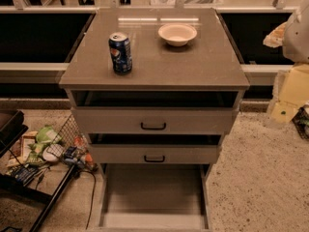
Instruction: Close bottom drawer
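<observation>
The bottom drawer is pulled far out of the grey-beige cabinet, toward the lower edge of the view. Its flat grey floor is bare, and its handle does not show. Above it, the middle drawer and the top drawer each stand a little open, each with a black bar handle. My gripper shows as pale cream parts at the right edge, level with the cabinet top. It is well to the right of the drawers and touches nothing.
A blue soda can and a white bowl stand on the cabinet top. Snack bags and clutter lie on the floor at the left beside a black frame. Speckled floor lies to the right.
</observation>
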`<action>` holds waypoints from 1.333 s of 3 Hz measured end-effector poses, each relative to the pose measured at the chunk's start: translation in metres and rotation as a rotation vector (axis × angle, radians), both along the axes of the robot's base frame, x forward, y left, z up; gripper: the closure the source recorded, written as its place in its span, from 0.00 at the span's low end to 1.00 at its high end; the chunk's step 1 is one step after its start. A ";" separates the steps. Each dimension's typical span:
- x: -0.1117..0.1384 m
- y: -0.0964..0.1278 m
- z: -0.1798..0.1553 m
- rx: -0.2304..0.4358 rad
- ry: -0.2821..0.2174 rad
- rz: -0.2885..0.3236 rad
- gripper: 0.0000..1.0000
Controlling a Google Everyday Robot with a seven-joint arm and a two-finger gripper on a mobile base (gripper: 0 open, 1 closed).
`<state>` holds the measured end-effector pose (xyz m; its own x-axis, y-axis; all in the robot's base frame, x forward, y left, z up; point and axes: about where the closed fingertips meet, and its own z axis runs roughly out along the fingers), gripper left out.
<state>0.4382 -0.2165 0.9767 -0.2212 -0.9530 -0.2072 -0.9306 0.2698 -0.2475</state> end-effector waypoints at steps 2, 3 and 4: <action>-0.004 -0.001 -0.015 -0.002 0.005 -0.018 0.00; -0.029 -0.006 -0.038 -0.005 -0.024 -0.065 0.00; -0.063 -0.020 -0.083 -0.025 -0.021 -0.118 0.00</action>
<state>0.3755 -0.2361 0.8932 -0.3278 -0.9255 -0.1898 -0.8874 0.3706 -0.2743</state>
